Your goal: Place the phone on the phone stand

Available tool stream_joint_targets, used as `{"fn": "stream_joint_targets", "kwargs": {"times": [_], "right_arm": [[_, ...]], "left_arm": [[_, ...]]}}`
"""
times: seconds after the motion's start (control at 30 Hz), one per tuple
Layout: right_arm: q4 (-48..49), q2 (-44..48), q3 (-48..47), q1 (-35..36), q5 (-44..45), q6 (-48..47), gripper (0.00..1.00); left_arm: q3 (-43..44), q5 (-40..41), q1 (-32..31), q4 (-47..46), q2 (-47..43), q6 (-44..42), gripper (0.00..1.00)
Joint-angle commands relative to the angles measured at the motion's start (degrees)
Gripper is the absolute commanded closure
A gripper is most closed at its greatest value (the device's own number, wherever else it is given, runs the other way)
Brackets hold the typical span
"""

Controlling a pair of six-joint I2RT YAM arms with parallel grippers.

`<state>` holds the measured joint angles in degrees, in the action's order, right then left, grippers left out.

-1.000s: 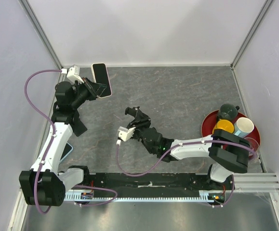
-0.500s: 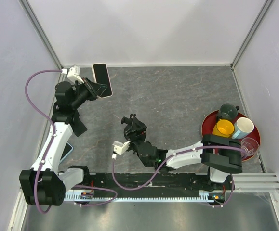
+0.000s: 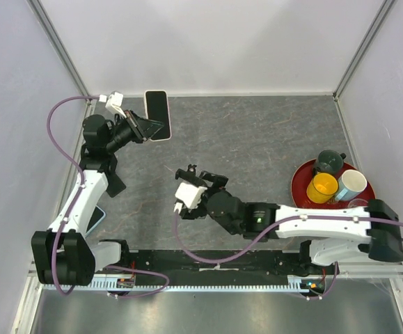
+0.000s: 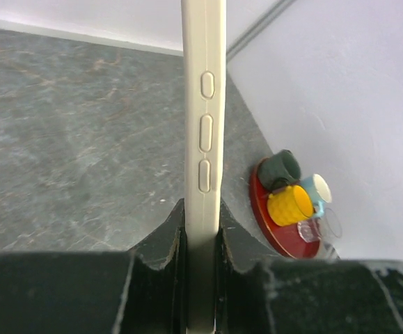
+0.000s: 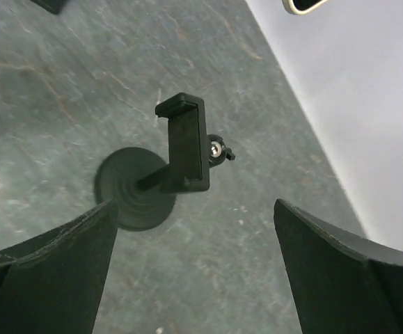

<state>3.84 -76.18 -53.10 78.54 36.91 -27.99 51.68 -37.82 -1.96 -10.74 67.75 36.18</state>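
We note a grey marbled surface (image 3: 257, 132). Directly on it stand a black phone stand (image 5: 184, 146) near centre, a red plate (image 3: 300, 182) right, and a pale blue flat item (image 3: 98, 218) near left.

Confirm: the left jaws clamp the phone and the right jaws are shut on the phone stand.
The right jaws are open, not shut: the right wrist view shows the phone stand standing untouched between them. The left jaws do clamp the phone.
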Motion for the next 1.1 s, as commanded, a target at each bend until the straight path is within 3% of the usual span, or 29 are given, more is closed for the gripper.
{"fn": "stream_joint_targets", "kwargs": {"times": [0.0,0.07,0.2,0.5,0.63,0.97,1.07], "right_arm": [[-17.09,6.30,-5.60,-1.80,-6.49,21.81,0.02],[-21.65,7.97,-9.01,-7.40,-9.73,30.56,0.02],[-26.42,8.95,-14.83,-19.99,-27.45,40.61,0.02],[-30.82,5.69,-27.84,-42.49,-65.25,40.75,0.02],[-31.96,5.52,-30.04,-45.84,-76.86,36.79,0.08],[-29.32,1.92,-34.69,-47.61,-85.60,38.44,0.10],[-29.32,-0.10,-37.33,-47.61,-87.26,39.41,0.17]], "left_arm": [[1.14,-11.47,-0.94,-16.92,-0.51,5.82,0.98],[1.66,-14.36,-2.08,-18.17,-0.95,5.39,0.98],[3.42,-19.56,-7.78,-18.97,-1.12,2.58,0.98],[6.06,-29.23,-16.75,-17.47,-0.42,-2.08,0.98],[6.59,-30.90,-17.91,-15.89,0.10,-3.67,0.98],[7.56,-34.33,-20.63,-15.45,1.60,-3.49,0.98],[7.65,-34.51,-20.72,-15.36,1.69,-3.31,0.98]]}}
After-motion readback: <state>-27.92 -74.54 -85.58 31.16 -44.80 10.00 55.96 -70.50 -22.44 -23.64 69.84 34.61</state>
